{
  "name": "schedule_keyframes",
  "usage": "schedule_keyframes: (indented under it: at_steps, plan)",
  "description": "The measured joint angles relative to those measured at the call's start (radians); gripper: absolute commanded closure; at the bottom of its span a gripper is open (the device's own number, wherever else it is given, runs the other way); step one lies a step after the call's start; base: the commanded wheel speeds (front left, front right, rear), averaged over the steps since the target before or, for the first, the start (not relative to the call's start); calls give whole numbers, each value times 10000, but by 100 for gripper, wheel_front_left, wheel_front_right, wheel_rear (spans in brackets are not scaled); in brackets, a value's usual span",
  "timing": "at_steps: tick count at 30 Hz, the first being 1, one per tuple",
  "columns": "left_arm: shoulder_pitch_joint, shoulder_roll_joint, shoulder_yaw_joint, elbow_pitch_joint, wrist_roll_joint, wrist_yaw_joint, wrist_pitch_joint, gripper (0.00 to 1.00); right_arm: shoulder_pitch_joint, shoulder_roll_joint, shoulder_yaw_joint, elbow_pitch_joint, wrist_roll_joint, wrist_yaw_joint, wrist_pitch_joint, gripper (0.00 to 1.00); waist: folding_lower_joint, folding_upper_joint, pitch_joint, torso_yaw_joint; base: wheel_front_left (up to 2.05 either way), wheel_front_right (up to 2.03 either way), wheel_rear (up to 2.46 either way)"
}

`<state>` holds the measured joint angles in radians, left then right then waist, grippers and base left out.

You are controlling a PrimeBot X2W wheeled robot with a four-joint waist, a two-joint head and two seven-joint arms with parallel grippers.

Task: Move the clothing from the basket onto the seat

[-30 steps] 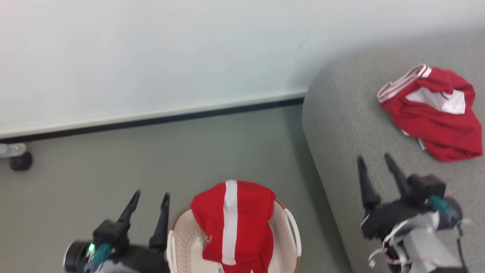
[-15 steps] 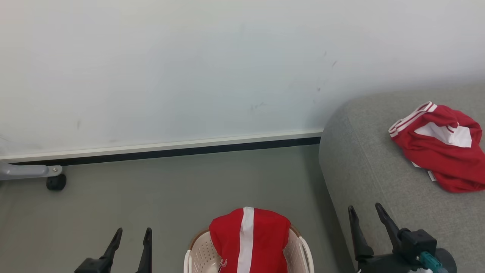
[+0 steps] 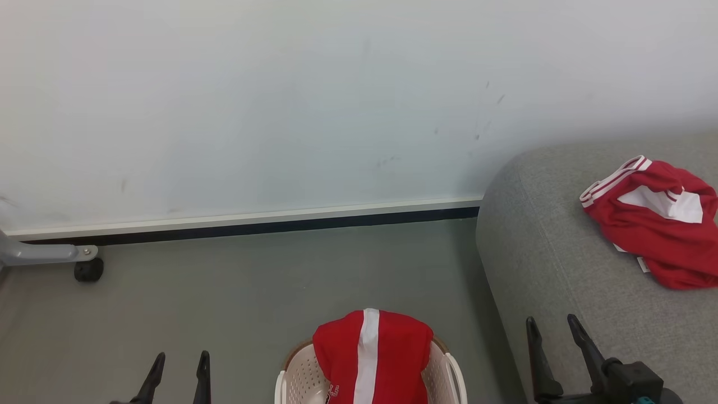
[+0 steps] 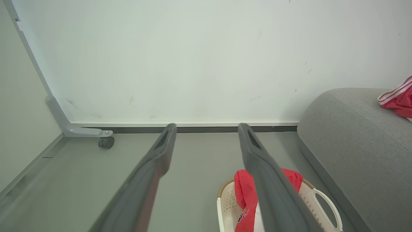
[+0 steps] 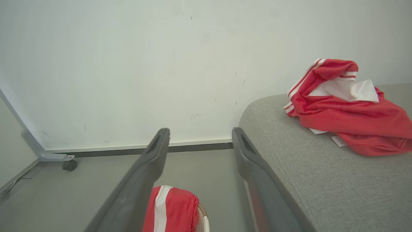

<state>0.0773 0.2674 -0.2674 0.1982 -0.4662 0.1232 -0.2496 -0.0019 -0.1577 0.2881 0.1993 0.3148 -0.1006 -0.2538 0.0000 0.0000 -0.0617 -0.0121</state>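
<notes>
Wall (image 3: 280, 112): pale, lightly scuffed, dark skirting at its foot. Floor (image 3: 280, 269): grey.

Sofa (image 3: 561, 292): grey woven fabric, with its rounded end just beside the basket.

Garment on sofa (image 3: 656, 235): red shirt or shorts, which I cannot tell, crumpled on the seat surface back from the rounded end edge. The long axis runs diagonally. The striped trim end points toward the wall and the bulk lies toward the seat's front.

Laundry basket (image 3: 297, 381): cream, perforated, standing on the floor.

Garment in basket (image 3: 392, 359): red, humped over the far rim. Its broad white stripe marks the long axis, which runs near to far and points at the wall.

Right gripper (image 3: 551, 320): fingers spread wide and empty, hovering over the sofa's front edge. Left gripper (image 3: 182, 356): likewise wide and empty, above the floor beside the basket.

Caster (image 3: 88, 269): on a grey frame leg at the skirting.

Risks, as judged:
- The basket looks light, so a pull on cloth snagged on the rim or a slot handle may drag or tip it.
- A shallow pinch on the top fold may slip, dropping the garment on the floor between basket and sofa.
</notes>
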Motion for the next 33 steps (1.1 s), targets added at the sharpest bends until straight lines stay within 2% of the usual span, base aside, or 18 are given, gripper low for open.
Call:
schedule_keyframes:
  at_steps: [33]
  plan:
    - [171,-174,288,-612,468,2,0,0,142,-33,-401,-988,-165,-140,0,0,0,0,584,-263,0,0,0]
